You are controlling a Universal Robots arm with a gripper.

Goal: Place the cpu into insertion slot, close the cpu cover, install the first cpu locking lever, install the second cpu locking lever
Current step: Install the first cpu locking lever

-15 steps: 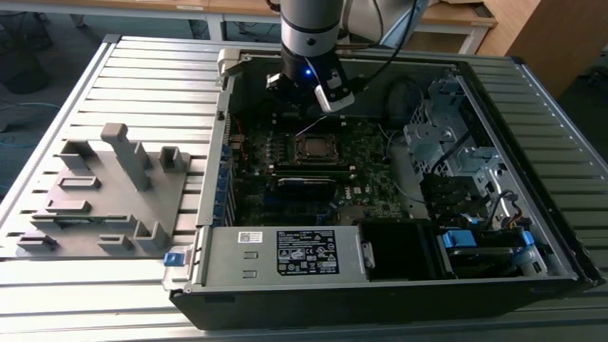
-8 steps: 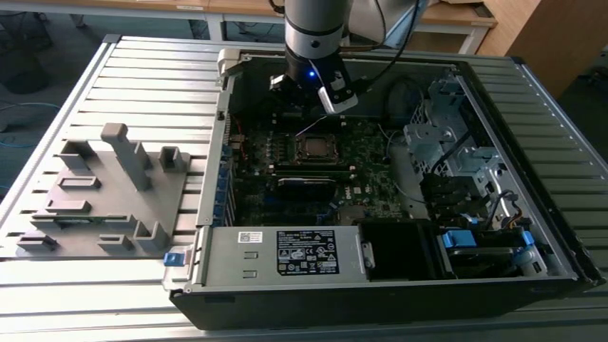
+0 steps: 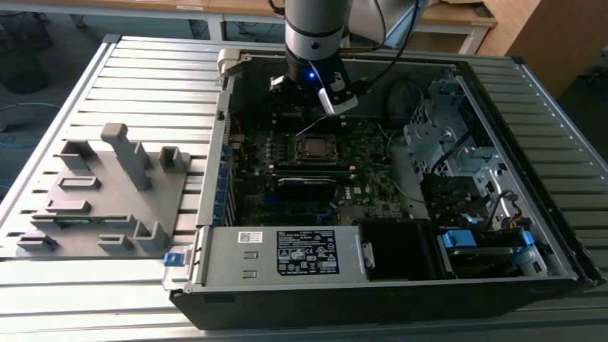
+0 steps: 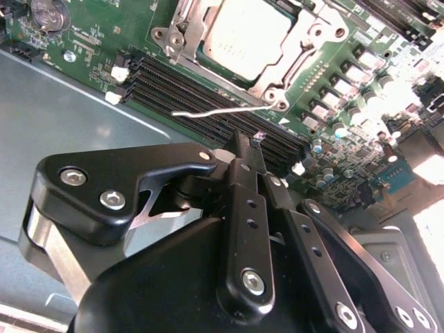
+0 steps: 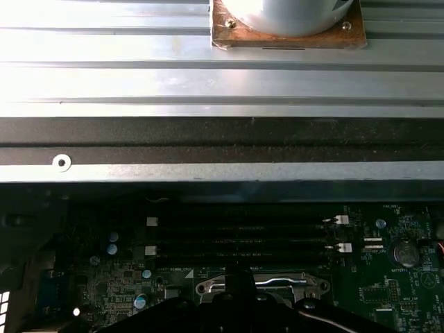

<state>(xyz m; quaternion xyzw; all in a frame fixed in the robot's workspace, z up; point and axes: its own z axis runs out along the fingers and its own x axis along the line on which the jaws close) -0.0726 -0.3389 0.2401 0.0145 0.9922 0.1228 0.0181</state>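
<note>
Your claw (image 4: 253, 142) is closest in the second wrist view. Its two black fingers (image 4: 239, 208) are drawn together with no gap between them, and nothing is gripped. The tip hangs low over the board (image 4: 97, 41), just beside a thin wire lever (image 4: 215, 111); you cannot tell from here whether the two touch. That lever juts out from a corner of the cover (image 4: 291, 62) and lies across the long black memory slots (image 4: 180, 87). Past the slots, the chip (image 4: 246, 35) sits flat in its socket (image 4: 223, 65), silvery top up, with the metal cover frame lying down around it. A coin battery (image 4: 48, 10) sits on the board farther off, near the grey case floor. In the exterior view, the arm (image 3: 314, 28) reaches down into the open computer case (image 3: 380, 306), just beyond the chip. A grey power supply box (image 3: 285, 253) fills the case's nearer part. The case rests on a slatted metal table (image 3: 152, 64), and a grey plastic holder (image 3: 105, 192) lies on the exterior view's left.
</note>
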